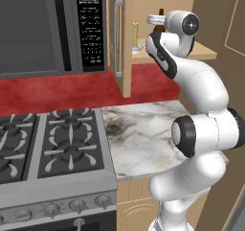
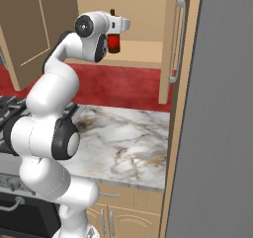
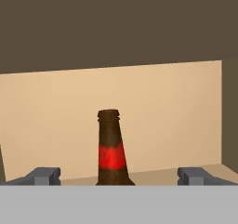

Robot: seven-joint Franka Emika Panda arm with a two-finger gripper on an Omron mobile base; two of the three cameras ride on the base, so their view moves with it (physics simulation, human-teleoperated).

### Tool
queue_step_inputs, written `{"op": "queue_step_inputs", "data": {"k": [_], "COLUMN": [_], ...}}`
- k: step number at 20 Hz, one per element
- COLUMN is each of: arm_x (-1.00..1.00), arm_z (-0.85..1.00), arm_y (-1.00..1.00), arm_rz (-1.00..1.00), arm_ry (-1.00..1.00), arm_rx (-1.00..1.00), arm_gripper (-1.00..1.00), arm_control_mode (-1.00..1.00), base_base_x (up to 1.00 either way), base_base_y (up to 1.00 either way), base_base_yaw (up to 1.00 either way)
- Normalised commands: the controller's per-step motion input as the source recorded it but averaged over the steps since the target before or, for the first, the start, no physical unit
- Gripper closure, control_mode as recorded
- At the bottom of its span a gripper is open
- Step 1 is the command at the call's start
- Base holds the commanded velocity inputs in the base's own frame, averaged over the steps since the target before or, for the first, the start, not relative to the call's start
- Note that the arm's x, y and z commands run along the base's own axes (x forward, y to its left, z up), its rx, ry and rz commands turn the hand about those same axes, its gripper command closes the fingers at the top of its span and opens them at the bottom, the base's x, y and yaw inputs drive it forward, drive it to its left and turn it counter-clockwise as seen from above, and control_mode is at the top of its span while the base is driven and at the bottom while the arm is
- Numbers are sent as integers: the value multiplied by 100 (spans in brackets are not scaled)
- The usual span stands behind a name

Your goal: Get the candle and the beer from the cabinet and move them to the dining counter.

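the beer stands upright on the shelf inside the cabinet, and in the hand view it sits dead centre between the two finger tips, which are spread wide with a clear gap on each side of the bottle. so the hand is wide open and has hold of nothing. from the right base view the bottle's red label pokes out just past the wrist. the candle is on the same shelf, off to the left of the arm in the left base view, upright in its little silver holder. cabinet doors hang open. below that there's the marble bench next to the gas stove, microwave above the stove.
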Motion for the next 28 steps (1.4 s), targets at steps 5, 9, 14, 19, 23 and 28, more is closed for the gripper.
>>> {"op": "queue_step_inputs", "data": {"k": [5,9,14,19,23,28], "arm_x": [6,9,16,15,9,10], "arm_z": [0,0,0,0,0,0], "arm_y": [1,0,1,1,0,1], "arm_rz": [0,0,0,0,0,0], "arm_ry": [0,0,0,0,0,0], "arm_rx": [0,0,0,0,0,0], "arm_gripper": [-100,-100,-100,-100,-100,-100], "arm_control_mode": [-100,-100,-100,-100,-100,-100], "base_base_x": [0,0,0,0,0,0], "base_base_y": [0,0,0,0,0,0], "base_base_yaw": [0,0,0,0,0,0]}}
